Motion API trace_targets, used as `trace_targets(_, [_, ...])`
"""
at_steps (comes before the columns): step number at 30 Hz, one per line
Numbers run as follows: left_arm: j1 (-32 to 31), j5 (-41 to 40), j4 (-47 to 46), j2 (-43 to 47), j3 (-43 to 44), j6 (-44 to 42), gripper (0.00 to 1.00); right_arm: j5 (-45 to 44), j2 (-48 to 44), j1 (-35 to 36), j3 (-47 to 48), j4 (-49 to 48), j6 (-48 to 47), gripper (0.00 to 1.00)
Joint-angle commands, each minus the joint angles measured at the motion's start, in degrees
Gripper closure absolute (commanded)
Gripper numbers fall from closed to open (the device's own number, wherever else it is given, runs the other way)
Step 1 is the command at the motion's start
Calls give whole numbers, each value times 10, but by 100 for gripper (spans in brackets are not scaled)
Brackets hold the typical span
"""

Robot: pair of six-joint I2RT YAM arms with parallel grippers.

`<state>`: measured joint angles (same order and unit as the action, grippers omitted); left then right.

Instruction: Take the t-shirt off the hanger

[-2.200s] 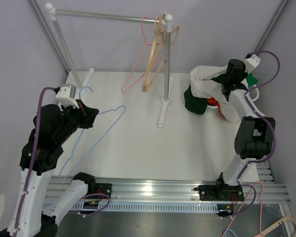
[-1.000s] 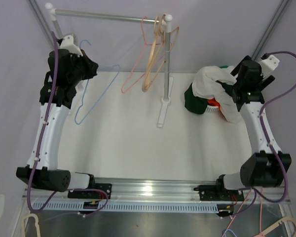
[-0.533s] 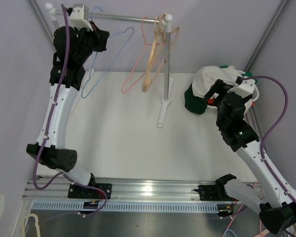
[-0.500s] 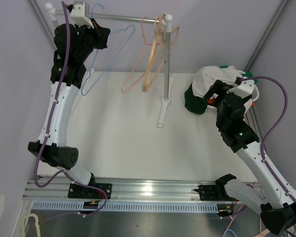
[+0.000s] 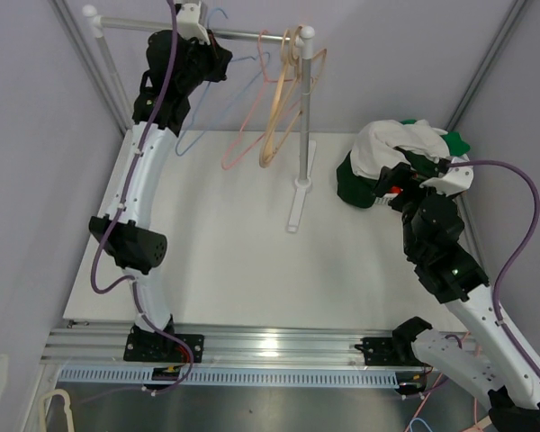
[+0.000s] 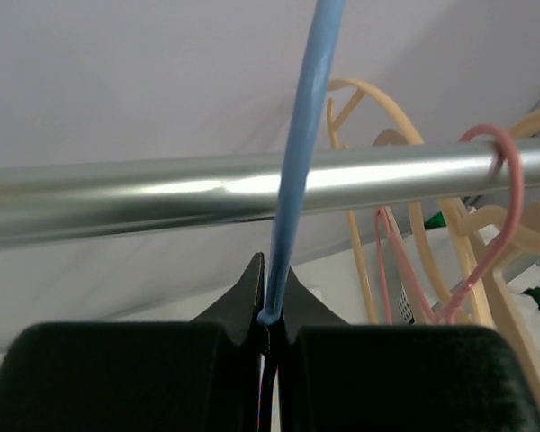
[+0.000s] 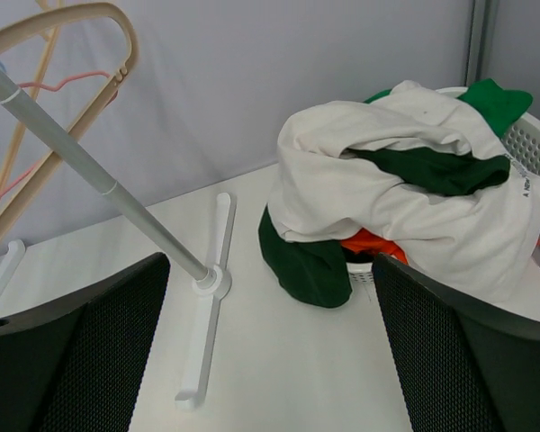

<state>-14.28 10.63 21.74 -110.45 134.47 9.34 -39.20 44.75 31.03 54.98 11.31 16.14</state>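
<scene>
Letting go now could drop the blue hanger (image 6: 299, 153), pinched in the left gripper (image 6: 272, 297) at the far-left rail (image 6: 117, 193), hook maybe unseated. The right gripper (image 7: 270, 297) hangs open, empty; the white t-shirt (image 7: 342, 180) sits heaped on the far-right basket (image 7: 535, 144).

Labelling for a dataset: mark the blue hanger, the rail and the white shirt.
blue hanger (image 6: 313, 90), left wrist view, upper stretch of its wire.
rail (image 6: 117, 193), left wrist view, left part of the bar.
white shirt (image 7: 328, 184), right wrist view, its left fold.

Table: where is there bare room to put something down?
The wide white table in front of the rack foot is bare, between the left arm and right arm. The far right corner is crowded by the clothes pile.
</scene>
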Motion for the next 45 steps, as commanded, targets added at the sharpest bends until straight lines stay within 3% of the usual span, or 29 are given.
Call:
trace_targets(1, [-17, -3, -4, -18, 28, -13, 99, -3, -19, 4, 3, 1, -10, 0])
trace_targets(12, [-58, 24, 10, -64, 52, -34, 99, -13, -11, 4, -5, 3, -58, 1])
trace_targets(15, [-58, 37, 12, -50, 24, -35, 91, -13, 7, 4, 7, 10, -54, 1])
trace_targets(16, [-58, 40, 11, -44, 10, -36, 81, -10, 9, 4, 8, 9, -53, 0])
trace_targets(18, [-58, 44, 11, -27, -11, -37, 75, -7, 16, 4, 7, -1, -54, 1])
trace_targets(21, [-58, 33, 24, -3, -21, -42, 55, 0, 44, -4, 6, -23, -87, 1])
trace_targets(22, [-58, 20, 32, 4, -19, -46, 35, 1, 58, -8, 7, -25, -95, 0])
trace_targets(25, [-48, 1, 59, 42, -15, -42, 1, 67, 128, -40, 52, 25, -128, 1])
trace_targets(28, [-36, 4, 71, 93, -29, -35, 0, 111, 168, -76, 106, 58, -117, 1])
trace_targets(32, [-32, 4, 85, 153, -52, -31, 1, 204, 181, -116, 95, -7, -117, 1])
trace_targets(39, [-32, -94, 183, 256, -101, 37, 1, 219, 173, -124, 105, -11, -57, 1])
trace_targets(40, [-32, -104, 177, 303, -186, 72, 0, 241, 163, -122, 95, -31, -54, 0])
trace_targets(42, [-32, -102, 155, 358, -260, 105, 0, 251, 120, -117, 67, -48, -49, 1])
trace_targets(45, [-33, -70, 77, 477, -502, 152, 1, 219, 69, -109, 22, -53, -1, 1])
